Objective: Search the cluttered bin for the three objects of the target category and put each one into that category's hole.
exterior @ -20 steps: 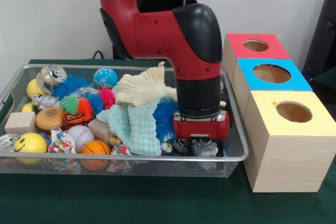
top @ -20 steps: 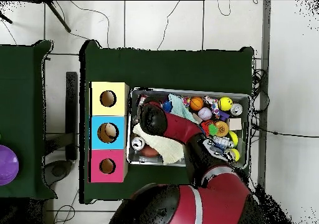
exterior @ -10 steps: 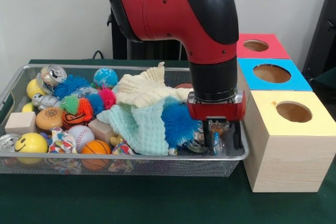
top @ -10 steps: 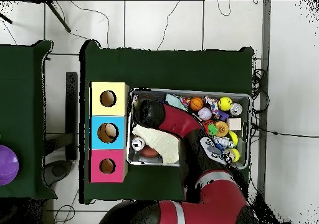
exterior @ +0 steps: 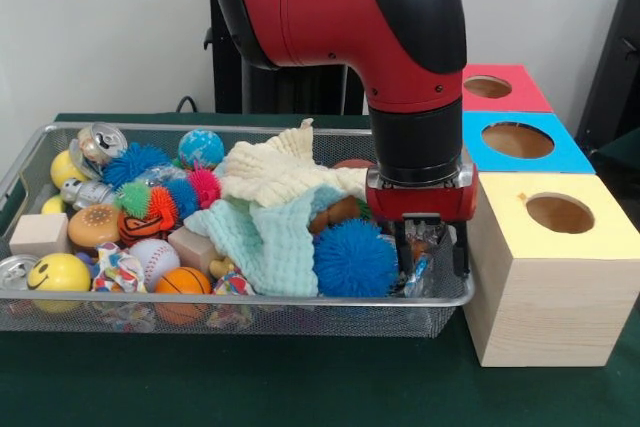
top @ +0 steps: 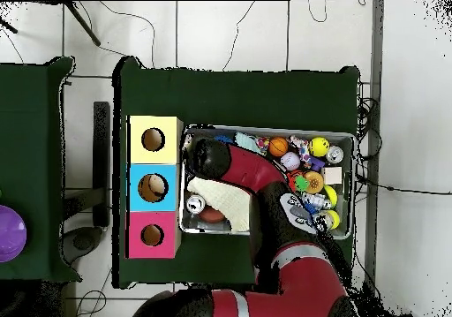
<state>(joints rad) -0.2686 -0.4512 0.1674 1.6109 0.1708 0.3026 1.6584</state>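
Green-clothed worktop (exterior: 250, 387) carries a long silver wire-mesh bin (exterior: 120, 309) heaped with balls, cans and cloths, and just beside its end a row of three wooden boxes with round holes, topped yellow (exterior: 556, 214), blue (exterior: 520, 141) and red (exterior: 488, 87). Over the bin's end nearest the yellow-topped box hangs the red and black arm's pincer (exterior: 432, 247), open above a small crinkly, shiny item (exterior: 415, 265) that I cannot identify, just beside a spiky blue rubber ball (exterior: 355, 259). By my judgement the yellow hole is the closest, up and sideways from the pincer, away from the clutter.
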